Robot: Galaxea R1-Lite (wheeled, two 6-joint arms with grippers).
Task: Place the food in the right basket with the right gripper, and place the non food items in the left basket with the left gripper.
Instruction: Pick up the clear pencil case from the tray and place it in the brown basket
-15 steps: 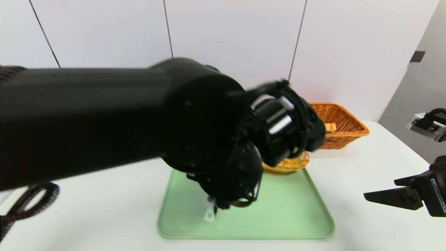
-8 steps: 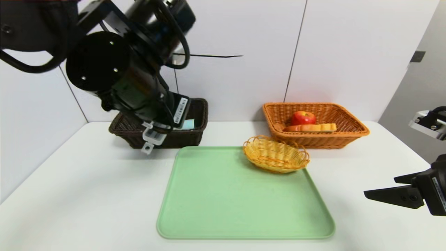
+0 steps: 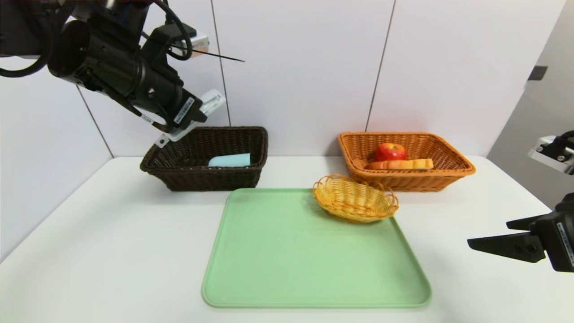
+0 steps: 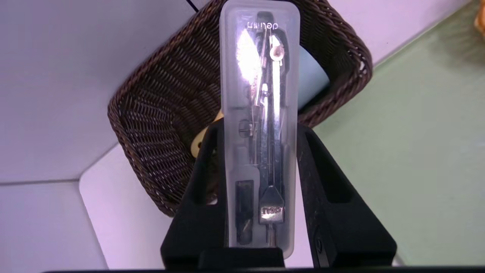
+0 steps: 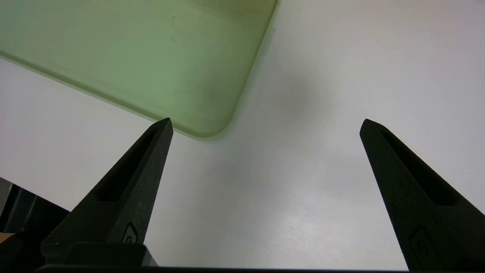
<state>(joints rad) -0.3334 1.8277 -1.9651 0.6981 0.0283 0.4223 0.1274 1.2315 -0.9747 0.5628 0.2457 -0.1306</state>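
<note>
One clear case point(image 4: 258, 144) with a compass inside sits clamped lengthwise in the left gripper point(image 4: 258, 151), above the dark basket's point(image 3: 233, 179) far-left corner; the right gripper point(image 5: 265, 125) idles, fingers wide.

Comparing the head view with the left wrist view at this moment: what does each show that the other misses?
Only the head view shows the orange basket with an apple and bread, the whole of the small yellow basket, and the parked right gripper, open. Only the left wrist view shows that the clear case holds a metal compass. Both show the left gripper shut on that case, the dark basket with a light blue item, and the green tray.
</note>
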